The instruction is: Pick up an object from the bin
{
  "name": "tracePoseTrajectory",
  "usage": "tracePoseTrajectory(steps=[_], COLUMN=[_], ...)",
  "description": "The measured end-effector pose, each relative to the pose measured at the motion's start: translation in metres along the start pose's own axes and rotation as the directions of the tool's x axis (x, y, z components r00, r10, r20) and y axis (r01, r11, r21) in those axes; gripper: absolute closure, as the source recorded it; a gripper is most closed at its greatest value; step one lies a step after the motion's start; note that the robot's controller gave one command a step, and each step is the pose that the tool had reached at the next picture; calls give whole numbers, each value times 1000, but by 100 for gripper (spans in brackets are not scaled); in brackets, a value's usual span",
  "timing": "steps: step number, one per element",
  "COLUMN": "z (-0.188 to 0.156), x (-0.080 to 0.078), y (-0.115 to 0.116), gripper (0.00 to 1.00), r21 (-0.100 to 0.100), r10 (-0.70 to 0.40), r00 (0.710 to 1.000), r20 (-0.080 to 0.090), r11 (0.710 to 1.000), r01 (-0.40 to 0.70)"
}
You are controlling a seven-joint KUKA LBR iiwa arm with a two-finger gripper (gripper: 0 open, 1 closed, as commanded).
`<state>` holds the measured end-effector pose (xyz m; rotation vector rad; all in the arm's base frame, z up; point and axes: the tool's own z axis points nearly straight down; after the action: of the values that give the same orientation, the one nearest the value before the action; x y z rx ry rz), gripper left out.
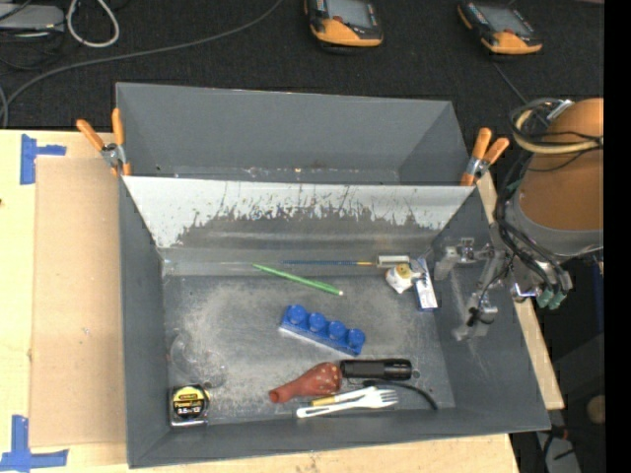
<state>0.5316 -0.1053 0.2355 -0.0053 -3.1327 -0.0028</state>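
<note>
Grey metal bin: every item lies on the floor, so the pick is judged not yet begun. The gripper hangs over the right sloped wall; whether its jaws are spread or pressed together cannot be told. Nearest, by the floor's right edge toward the back, lie a white-and-yellow piece and a blue-and-white strip. A blue block row lies mid-floor and does not obstruct.

1. We see dark floor across the top of the view.
2. White cable loops on it, top left.
3. We count two orange-and-black devices on it, well apart.
</note>
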Motion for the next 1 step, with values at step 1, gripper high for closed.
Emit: tracePoseTrajectory(steps=[1], z=[-4], x=[-1], y=[1], gripper=[0], r21=[1], r10=[-5], r00=[1000], r20=[8], r11=[1000], r01=[5])
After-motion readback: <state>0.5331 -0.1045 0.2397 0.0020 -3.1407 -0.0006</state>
